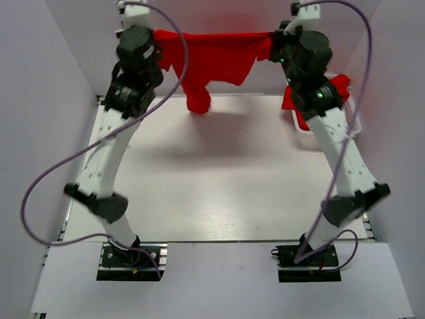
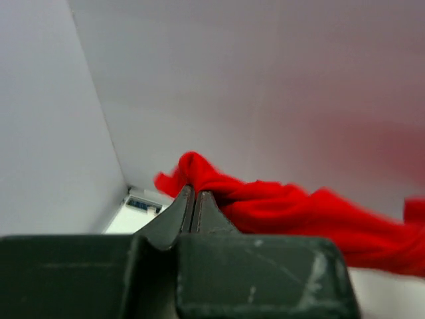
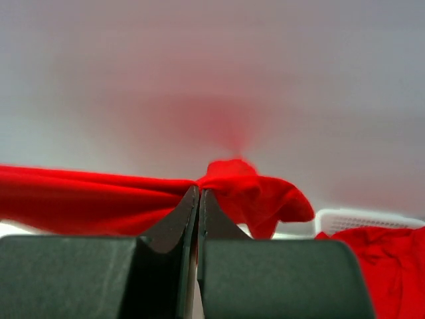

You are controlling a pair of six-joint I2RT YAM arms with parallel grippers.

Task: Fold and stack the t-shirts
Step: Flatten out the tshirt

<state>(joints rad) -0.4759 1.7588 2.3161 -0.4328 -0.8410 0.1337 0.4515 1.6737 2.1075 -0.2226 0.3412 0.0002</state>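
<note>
A bright red t-shirt (image 1: pixel 212 56) hangs stretched between my two grippers, high above the far end of the table. Its lower part droops and hangs clear of the table (image 1: pixel 198 103). My left gripper (image 1: pixel 157 34) is shut on the shirt's left end; in the left wrist view the gripper (image 2: pixel 194 191) has its jaws closed on the red cloth (image 2: pixel 292 209). My right gripper (image 1: pixel 273 38) is shut on the shirt's right end; in the right wrist view the gripper (image 3: pixel 198 191) pinches the cloth (image 3: pixel 80 199). More red t-shirts (image 1: pixel 337 88) lie in the basket at the far right.
A white lattice basket (image 1: pixel 358 123) stands at the far right behind my right arm; its rim (image 3: pixel 352 219) and red cloth (image 3: pixel 388 262) show in the right wrist view. Grey walls close in the back and both sides. The white table (image 1: pixel 212 186) lies below.
</note>
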